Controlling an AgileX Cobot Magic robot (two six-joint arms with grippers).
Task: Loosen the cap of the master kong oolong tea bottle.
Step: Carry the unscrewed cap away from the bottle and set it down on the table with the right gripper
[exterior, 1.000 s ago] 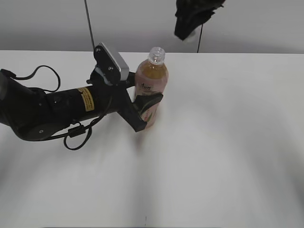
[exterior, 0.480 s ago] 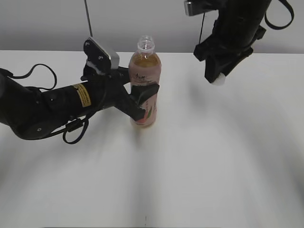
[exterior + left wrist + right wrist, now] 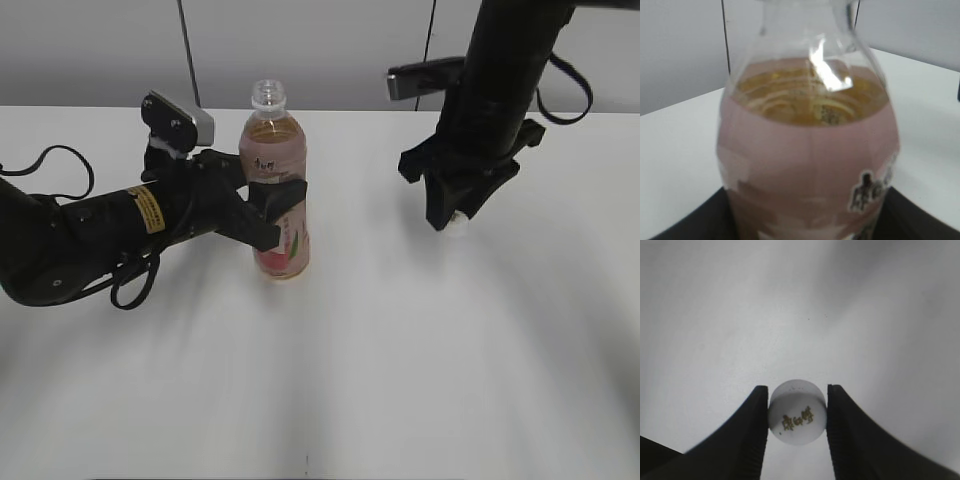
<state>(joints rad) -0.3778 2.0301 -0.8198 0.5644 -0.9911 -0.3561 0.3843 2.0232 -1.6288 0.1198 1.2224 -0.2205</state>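
Note:
The master kong oolong tea bottle [image 3: 276, 195] stands upright on the white table, its neck open with no cap on it. It fills the left wrist view [image 3: 810, 150], amber tea above a pink label. My left gripper [image 3: 283, 212] is shut on the bottle's middle, its dark fingers on either side. The cap [image 3: 797, 411], small, round and white with a small logo, is held between the fingers of my right gripper [image 3: 797, 415]. In the exterior view the right gripper [image 3: 455, 218] points down at the table right of the bottle, the cap [image 3: 459, 223] at its tip.
The white table [image 3: 400, 350] spreads all round. A grey wall with two dark vertical seams runs behind it. The left arm [image 3: 90, 235] and its cable lie low at the table's left.
The right gripper has come down from high at the back to a hand's breadth above the table with the cap. The left gripper has carried the bottle leftwards.

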